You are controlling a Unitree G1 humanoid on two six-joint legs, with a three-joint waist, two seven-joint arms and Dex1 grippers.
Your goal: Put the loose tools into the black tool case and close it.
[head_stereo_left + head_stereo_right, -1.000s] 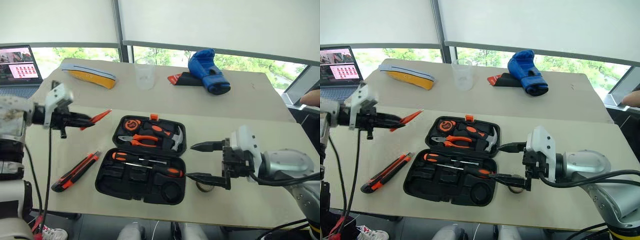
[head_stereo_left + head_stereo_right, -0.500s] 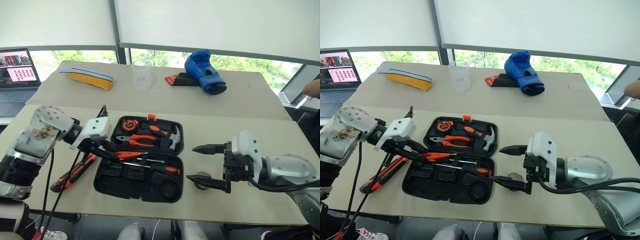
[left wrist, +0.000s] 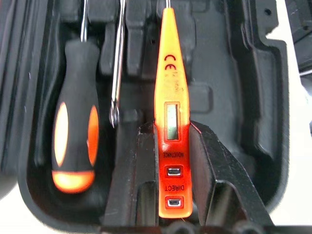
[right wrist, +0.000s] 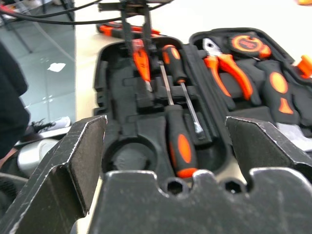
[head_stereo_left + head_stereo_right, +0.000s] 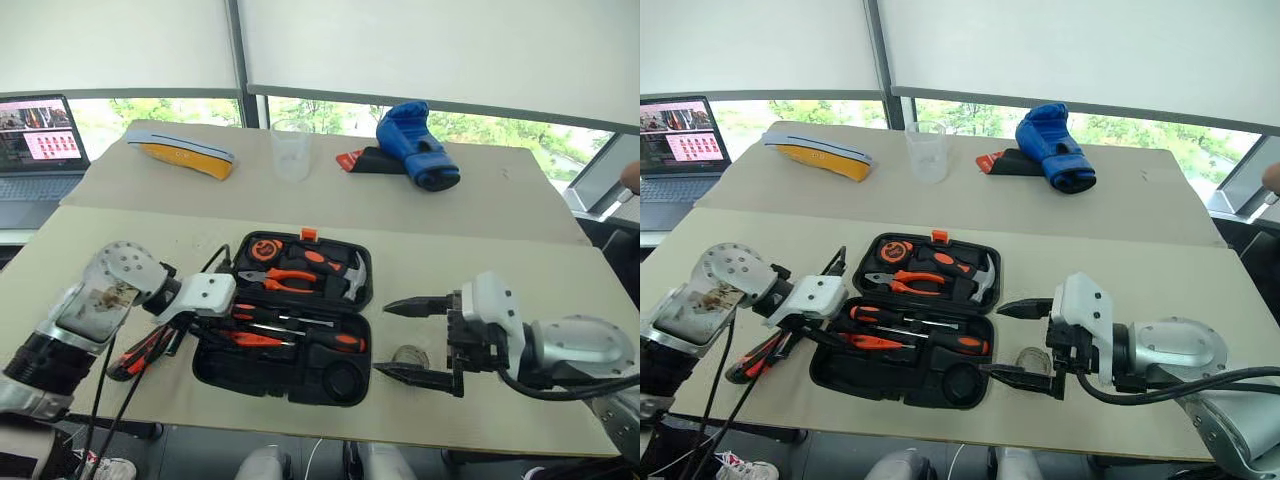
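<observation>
Grippers at work over the open black tool case, which lies flat at the table's near edge. The right gripper, at 3 o'clock of the case, hangs with its fingers spread wide and empty; the small grey tape roll lies on the table between them. The left gripper, at 9 o'clock, pinches the slim orange tester screwdriver over the case's near half, beside the two seated screwdrivers. The utility knife lies outside the case at 9 o'clock, partly under the left arm. Likely risk: a tester let go askew sits proud of its recess and blocks the lid at 12 o'clock; the arm may also nudge the knife off the table.
</observation>
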